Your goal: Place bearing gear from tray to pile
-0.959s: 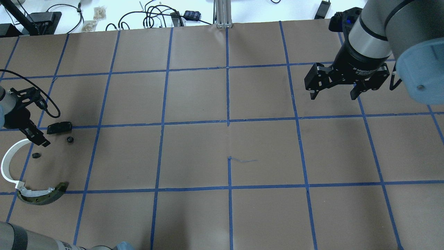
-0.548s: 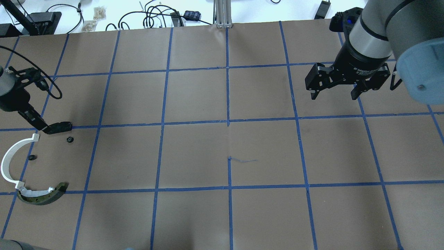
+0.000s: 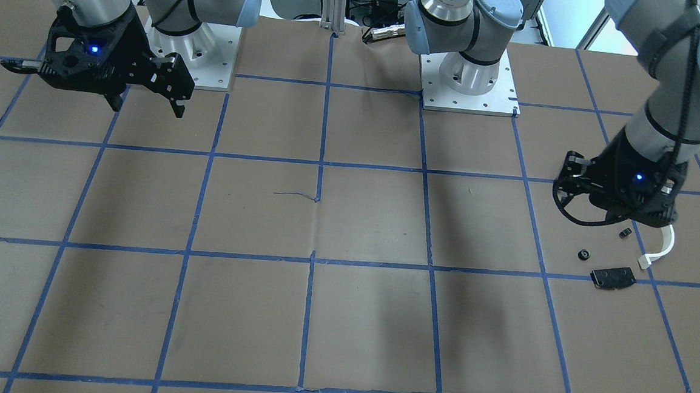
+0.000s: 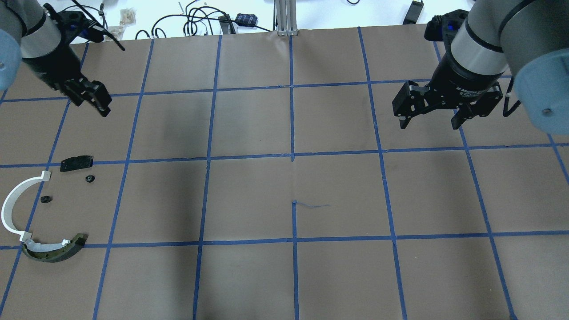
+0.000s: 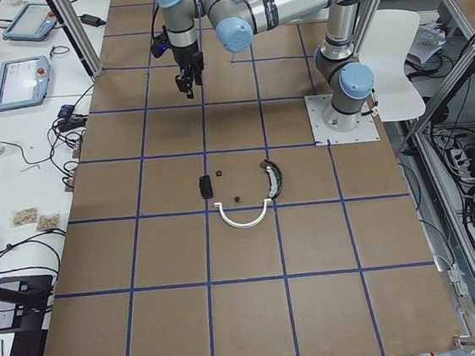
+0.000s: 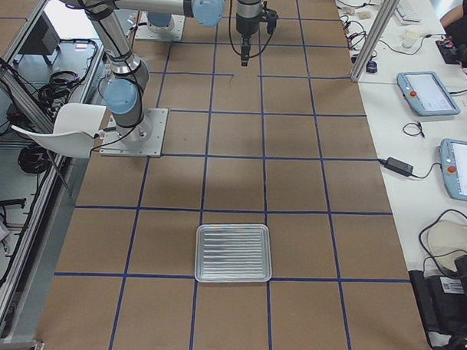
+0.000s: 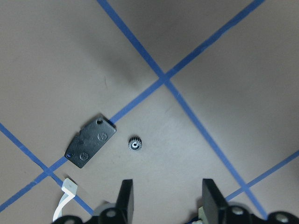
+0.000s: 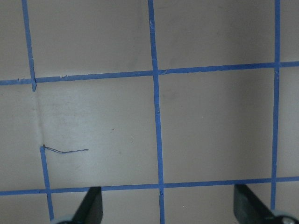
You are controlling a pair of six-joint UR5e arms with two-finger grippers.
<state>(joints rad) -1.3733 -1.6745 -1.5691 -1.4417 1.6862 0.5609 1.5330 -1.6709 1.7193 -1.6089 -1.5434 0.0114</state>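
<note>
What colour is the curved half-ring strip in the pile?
White; the half-ring strip shows best in the overhead exterior view.

light: even, bright overhead | shadows: soft, dark patches beneath arms | focus: sharp | glare: none

Blue tape grids the brown table
</note>
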